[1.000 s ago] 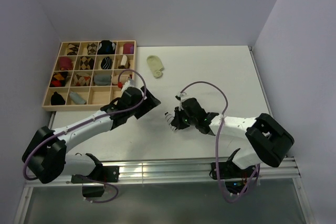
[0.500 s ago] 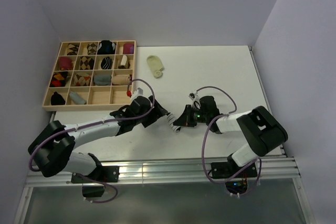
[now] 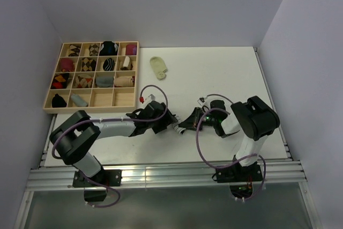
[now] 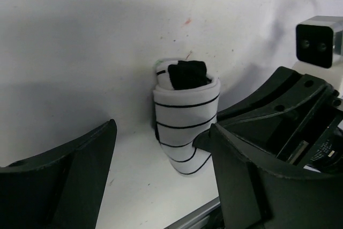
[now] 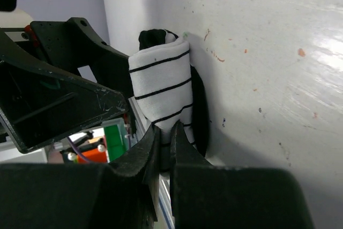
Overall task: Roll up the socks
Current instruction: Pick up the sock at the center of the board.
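One rolled striped sock [image 4: 185,116], end pinched by right tool [image 5: 166,132]; left tool [image 4: 163,132], gaping wide at nine o'clock, should close squarely round mid-roll.

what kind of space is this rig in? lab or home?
Most likely a lab robot cell, not a home: white table boxed in by plain walls, two robot arms on an aluminium rail, and a wooden compartment tray of rolled socks.
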Action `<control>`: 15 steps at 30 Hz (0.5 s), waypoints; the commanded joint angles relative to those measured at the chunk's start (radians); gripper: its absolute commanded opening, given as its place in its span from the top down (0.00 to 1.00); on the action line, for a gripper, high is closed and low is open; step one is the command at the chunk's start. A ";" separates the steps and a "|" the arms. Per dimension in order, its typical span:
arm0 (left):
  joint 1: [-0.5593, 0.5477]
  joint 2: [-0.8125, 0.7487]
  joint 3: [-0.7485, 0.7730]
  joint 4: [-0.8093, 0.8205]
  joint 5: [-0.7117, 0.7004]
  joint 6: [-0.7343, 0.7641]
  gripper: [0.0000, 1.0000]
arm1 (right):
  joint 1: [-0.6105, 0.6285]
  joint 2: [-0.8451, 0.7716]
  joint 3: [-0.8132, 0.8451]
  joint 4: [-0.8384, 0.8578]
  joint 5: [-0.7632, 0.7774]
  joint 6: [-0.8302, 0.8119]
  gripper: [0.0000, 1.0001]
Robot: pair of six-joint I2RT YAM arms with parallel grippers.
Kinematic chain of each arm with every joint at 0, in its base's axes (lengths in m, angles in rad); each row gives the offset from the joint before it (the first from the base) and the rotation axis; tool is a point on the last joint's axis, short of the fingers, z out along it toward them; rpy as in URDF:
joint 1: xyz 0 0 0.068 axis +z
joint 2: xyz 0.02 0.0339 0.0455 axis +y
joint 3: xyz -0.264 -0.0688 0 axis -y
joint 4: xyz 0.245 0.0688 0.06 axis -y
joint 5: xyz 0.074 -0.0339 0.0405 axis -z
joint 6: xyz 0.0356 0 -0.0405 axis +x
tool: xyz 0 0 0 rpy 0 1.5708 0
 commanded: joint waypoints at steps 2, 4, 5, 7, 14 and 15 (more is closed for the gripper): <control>-0.011 0.046 0.056 0.053 0.011 -0.001 0.26 | -0.026 0.061 -0.017 0.039 -0.004 0.042 1.00; -0.016 0.063 0.071 0.054 0.008 0.002 0.26 | -0.028 0.080 -0.018 0.065 -0.013 0.062 1.00; -0.019 0.073 0.076 0.054 0.008 0.006 0.27 | -0.031 0.096 -0.020 0.071 -0.018 0.067 1.00; -0.021 0.106 0.091 0.053 0.020 0.006 0.29 | -0.035 0.110 -0.023 0.089 -0.023 0.079 1.00; -0.024 0.175 0.120 0.041 0.050 0.004 0.35 | -0.054 0.150 -0.026 0.108 -0.030 0.096 1.00; -0.025 0.183 0.122 0.038 0.050 0.003 0.35 | -0.055 0.153 -0.026 0.111 -0.032 0.099 1.00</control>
